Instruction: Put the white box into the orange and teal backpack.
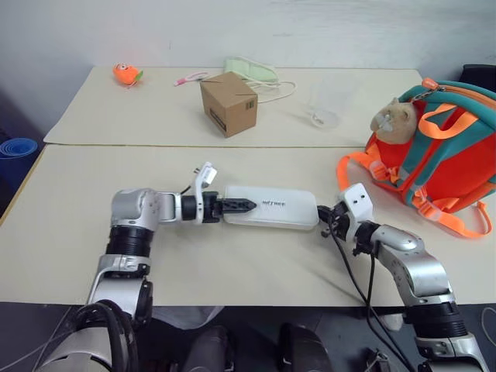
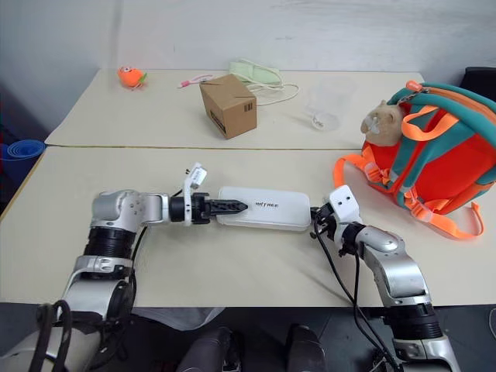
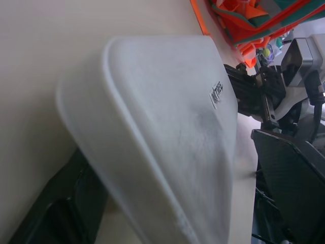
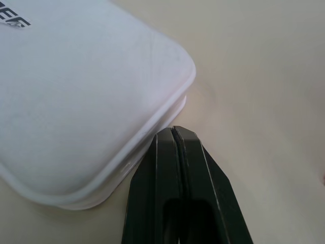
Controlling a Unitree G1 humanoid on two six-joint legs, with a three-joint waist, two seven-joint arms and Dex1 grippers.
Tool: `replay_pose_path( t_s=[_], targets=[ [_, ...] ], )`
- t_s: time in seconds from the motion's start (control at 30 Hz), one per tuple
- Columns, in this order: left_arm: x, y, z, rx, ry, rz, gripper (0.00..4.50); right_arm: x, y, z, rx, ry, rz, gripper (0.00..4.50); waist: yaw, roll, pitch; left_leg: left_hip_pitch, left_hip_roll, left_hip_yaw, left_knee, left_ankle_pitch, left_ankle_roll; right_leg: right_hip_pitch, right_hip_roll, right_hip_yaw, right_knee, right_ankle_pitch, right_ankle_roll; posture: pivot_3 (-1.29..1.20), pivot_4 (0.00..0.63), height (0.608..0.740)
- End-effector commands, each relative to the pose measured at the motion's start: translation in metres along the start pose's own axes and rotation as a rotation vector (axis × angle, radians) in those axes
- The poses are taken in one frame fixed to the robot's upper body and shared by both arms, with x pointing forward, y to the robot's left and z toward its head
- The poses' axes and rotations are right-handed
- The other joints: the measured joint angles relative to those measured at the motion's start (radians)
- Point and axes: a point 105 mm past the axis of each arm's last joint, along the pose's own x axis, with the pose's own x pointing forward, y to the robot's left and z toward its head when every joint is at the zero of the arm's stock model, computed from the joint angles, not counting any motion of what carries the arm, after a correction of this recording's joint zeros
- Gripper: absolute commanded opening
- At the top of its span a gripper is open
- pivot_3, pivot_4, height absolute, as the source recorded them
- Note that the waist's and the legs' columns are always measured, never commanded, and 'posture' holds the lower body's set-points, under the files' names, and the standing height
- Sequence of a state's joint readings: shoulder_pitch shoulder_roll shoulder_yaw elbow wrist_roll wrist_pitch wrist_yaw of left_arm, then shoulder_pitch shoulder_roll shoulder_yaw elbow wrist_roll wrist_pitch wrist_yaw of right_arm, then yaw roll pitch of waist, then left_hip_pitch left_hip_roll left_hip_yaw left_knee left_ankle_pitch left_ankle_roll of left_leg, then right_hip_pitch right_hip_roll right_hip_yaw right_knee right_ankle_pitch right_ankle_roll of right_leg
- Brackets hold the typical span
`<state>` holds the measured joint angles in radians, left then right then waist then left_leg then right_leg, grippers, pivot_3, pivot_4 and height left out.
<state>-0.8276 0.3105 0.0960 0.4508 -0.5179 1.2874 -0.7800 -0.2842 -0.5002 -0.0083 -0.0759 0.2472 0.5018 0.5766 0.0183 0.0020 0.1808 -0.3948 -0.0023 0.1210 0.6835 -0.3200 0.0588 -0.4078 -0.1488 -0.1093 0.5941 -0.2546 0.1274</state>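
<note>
The white box (image 1: pixel 273 208) lies flat on the near table, long side across, with small dark lettering on its face. My left gripper (image 1: pixel 245 206) is at its left end, open, one black finger lying over the top face. In the left wrist view the box's end (image 3: pixel 167 127) sits between the two fingers (image 3: pixel 290 173), with a gap on one side. My right gripper (image 4: pixel 175 133) is shut with nothing in it, its tip against the box's right end (image 1: pixel 324 219). The orange and teal backpack (image 1: pixel 453 159) stands at the right, with a tan plush charm (image 1: pixel 395 120) on it.
On the far table stand a brown cardboard box (image 1: pixel 229 103) and a clear plastic cup (image 1: pixel 324 108). A small orange toy (image 1: pixel 126 74) and a pale green item with a white cord (image 1: pixel 252 70) lie there too. Orange straps (image 1: pixel 360 167) trail from the backpack toward the box.
</note>
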Motion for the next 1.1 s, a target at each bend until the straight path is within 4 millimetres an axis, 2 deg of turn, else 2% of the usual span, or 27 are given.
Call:
replay_pose_path(
  t_s=[0.03,0.07,0.13,0.2,0.27,0.4,0.47,0.57,0.73,0.83,0.93,1.03,1.1],
  targets=[
    [-0.007,0.000,0.006,-0.057,-0.024,-0.020,3.00,-0.021,-0.014,0.002,0.011,-0.030,-0.054,0.00,0.000,0.000,0.000,0.000,0.000,0.000,0.000,0.000,0.000,0.000,0.000,0.000,0.000,0.000,0.000,0.00,0.150,0.740],
    [-0.010,0.000,0.008,-0.060,-0.032,-0.022,2.62,-0.030,-0.018,0.002,0.021,-0.034,-0.071,0.00,0.002,0.000,0.000,0.000,0.000,0.000,0.000,0.000,0.000,0.000,0.000,0.000,0.000,0.000,0.000,0.00,0.150,0.740],
    [-0.016,-0.001,0.010,-0.067,-0.048,-0.036,2.07,-0.051,-0.024,0.002,0.057,-0.050,-0.100,0.35,0.004,0.000,0.000,-0.002,0.000,0.000,-0.001,0.000,0.000,-0.002,0.000,-0.001,0.000,0.000,0.000,0.00,0.150,0.740],
    [-0.022,-0.004,0.013,-0.074,-0.069,-0.051,1.61,-0.081,-0.027,0.002,0.095,-0.064,-0.121,0.85,0.005,0.000,0.000,-0.003,0.000,0.000,-0.001,0.000,0.000,-0.002,0.000,-0.001,-0.002,0.000,0.000,0.00,0.150,0.740],
    [-0.027,-0.009,0.017,-0.082,-0.107,-0.084,1.30,-0.117,-0.030,-0.002,0.145,-0.060,-0.164,1.55,0.003,0.000,0.000,-0.002,0.000,0.000,-0.001,0.000,0.000,-0.002,0.000,-0.001,-0.002,0.000,0.000,0.00,0.150,0.740],
    [-0.037,-0.026,0.022,-0.088,-0.156,-0.158,1.28,-0.181,-0.043,-0.006,0.213,-0.055,-0.317,3.04,0.001,-0.001,0.000,-0.001,0.002,0.000,-0.001,-0.001,-0.001,-0.001,0.001,0.000,-0.001,0.000,0.000,0.00,0.150,0.740],
    [-0.043,-0.036,0.023,-0.075,-0.180,-0.191,1.28,-0.200,-0.058,0.006,0.233,-0.103,-0.412,3.59,-0.003,-0.001,0.000,0.000,0.002,0.002,-0.001,-0.001,-0.001,-0.001,0.001,0.001,-0.001,0.000,0.000,0.00,0.150,0.740],
    [-0.050,-0.042,0.024,-0.063,-0.203,-0.202,1.28,-0.191,-0.069,0.019,0.246,-0.144,-0.433,4.50,-0.012,-0.002,0.001,0.001,0.002,0.002,-0.001,-0.004,-0.004,-0.001,0.000,0.003,0.000,0.000,0.000,0.00,0.150,0.740],
    [-0.060,-0.051,0.030,-0.030,-0.240,-0.221,1.28,-0.166,-0.088,0.032,0.258,-0.211,-0.437,4.50,-0.016,-0.002,0.001,0.003,0.003,0.002,-0.003,-0.004,-0.006,-0.002,0.001,0.003,0.002,-0.001,-0.002,0.00,0.150,0.740],
    [-0.072,-0.074,0.027,0.059,-0.229,-0.317,1.28,-0.139,-0.109,0.038,0.265,-0.242,-0.475,4.50,-0.020,-0.002,0.001,0.002,0.003,0.003,-0.003,-0.002,-0.003,-0.003,0.001,0.003,0.002,-0.001,-0.002,0.00,0.150,0.740],
    [-0.083,-0.095,0.024,0.130,-0.231,-0.410,1.28,-0.114,-0.109,0.042,0.285,-0.256,-0.399,4.50,-0.021,-0.002,0.001,0.001,0.002,0.004,-0.003,-0.002,-0.003,-0.004,0.001,0.004,0.002,-0.001,-0.002,0.00,0.150,0.740],
    [-0.084,-0.097,0.016,0.169,-0.212,-0.395,1.28,-0.091,-0.120,0.047,0.315,-0.293,-0.393,4.50,-0.021,-0.002,0.001,0.001,0.003,0.004,-0.003,-0.002,-0.003,-0.004,0.002,0.003,0.001,-0.001,-0.002,0.00,0.150,0.740],
    [-0.084,-0.097,0.012,0.177,-0.210,-0.391,1.28,-0.080,-0.115,0.055,0.325,-0.324,-0.323,4.50,-0.020,-0.002,0.001,0.002,0.003,0.004,-0.002,-0.001,-0.003,-0.003,0.002,0.003,0.001,-0.001,-0.002,0.00,0.150,0.740]
  ],
)
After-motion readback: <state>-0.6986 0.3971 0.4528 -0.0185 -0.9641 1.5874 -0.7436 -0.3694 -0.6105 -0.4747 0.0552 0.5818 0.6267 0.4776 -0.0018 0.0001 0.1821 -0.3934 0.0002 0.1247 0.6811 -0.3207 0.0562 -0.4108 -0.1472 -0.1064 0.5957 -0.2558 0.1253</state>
